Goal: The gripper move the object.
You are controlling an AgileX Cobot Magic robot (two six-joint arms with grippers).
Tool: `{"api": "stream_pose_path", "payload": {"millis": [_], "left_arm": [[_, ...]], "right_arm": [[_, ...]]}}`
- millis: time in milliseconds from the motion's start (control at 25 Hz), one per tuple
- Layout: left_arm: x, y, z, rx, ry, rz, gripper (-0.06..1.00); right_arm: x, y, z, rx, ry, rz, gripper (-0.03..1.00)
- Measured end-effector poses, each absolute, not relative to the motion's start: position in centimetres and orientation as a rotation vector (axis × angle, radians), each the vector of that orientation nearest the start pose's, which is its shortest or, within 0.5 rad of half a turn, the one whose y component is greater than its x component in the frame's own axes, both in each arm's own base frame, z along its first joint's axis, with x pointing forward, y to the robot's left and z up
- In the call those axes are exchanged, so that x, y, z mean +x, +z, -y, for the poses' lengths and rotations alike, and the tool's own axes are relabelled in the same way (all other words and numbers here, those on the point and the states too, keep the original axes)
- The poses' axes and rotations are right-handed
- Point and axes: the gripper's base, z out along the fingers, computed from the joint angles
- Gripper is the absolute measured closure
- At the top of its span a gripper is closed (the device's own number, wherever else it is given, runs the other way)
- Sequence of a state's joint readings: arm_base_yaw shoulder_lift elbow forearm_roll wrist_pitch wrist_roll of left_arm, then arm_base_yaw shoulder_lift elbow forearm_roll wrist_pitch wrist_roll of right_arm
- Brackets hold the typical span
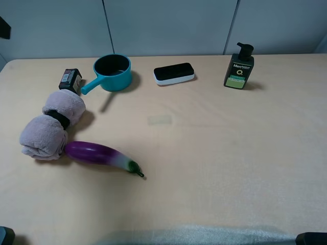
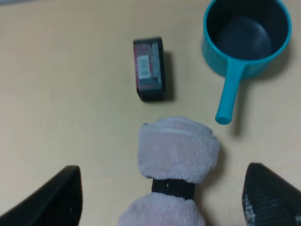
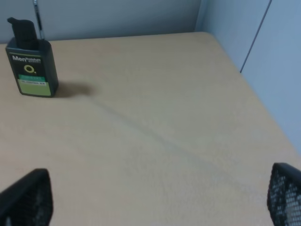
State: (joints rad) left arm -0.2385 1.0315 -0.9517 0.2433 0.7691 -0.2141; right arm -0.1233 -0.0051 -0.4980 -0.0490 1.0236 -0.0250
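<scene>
The left gripper (image 2: 162, 207) stands wide open, its two dark fingers (image 2: 51, 200) set far apart at either side of the left wrist view, and it has hold of nothing. The rolled towel (image 2: 176, 155) lies between the fingers' line of sight without touching either one; bare table (image 2: 61, 117) shows on both flanks of the roll. Whether the gripper hangs high above the towel or close over it is hard to judge from this angle.

The right gripper (image 3: 150, 207) is likewise spread wide and empty, with only the tips of its fingers showing over an open stretch of table.

In the high view the towel (image 1: 51, 127) sits near the table's left edge, pale pink-mauve and cinched in the middle by a black band (image 1: 60, 119). A purple eggplant (image 1: 99, 154) lies just beside its nearer end, apparently touching it. Beyond the towel's far end stands a small black box (image 1: 70, 80), near but apart, and next to that a teal pan (image 1: 110, 72) whose handle points toward the towel. A black-and-white case (image 1: 173, 73) and a dark pump bottle (image 1: 239, 67) stand along the back edge, well apart from the towel. The middle and right of the table (image 1: 230, 148) are open room.
</scene>
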Motion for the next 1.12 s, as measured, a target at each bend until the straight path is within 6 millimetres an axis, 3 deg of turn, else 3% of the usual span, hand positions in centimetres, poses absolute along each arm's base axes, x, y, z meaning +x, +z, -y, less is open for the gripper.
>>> {"api": "stream_pose_path", "payload": {"millis": [240, 920, 1120], "left_arm": [[16.3, 36.7, 2.3, 0.118, 0.042, -2.215, 0.18], [7.8, 32.0, 0.2, 0.093, 0.029, -2.138, 0.18], [5.3, 31.7, -0.5, 0.063, 0.018, -2.092, 0.18]], "right_arm": [[-0.4, 28.0, 0.3, 0.1, -0.153, -2.004, 0.27], [-0.4, 28.0, 0.3, 0.1, -0.153, -2.004, 0.27], [-0.4, 28.0, 0.3, 0.1, -0.153, -2.004, 0.27]]}}
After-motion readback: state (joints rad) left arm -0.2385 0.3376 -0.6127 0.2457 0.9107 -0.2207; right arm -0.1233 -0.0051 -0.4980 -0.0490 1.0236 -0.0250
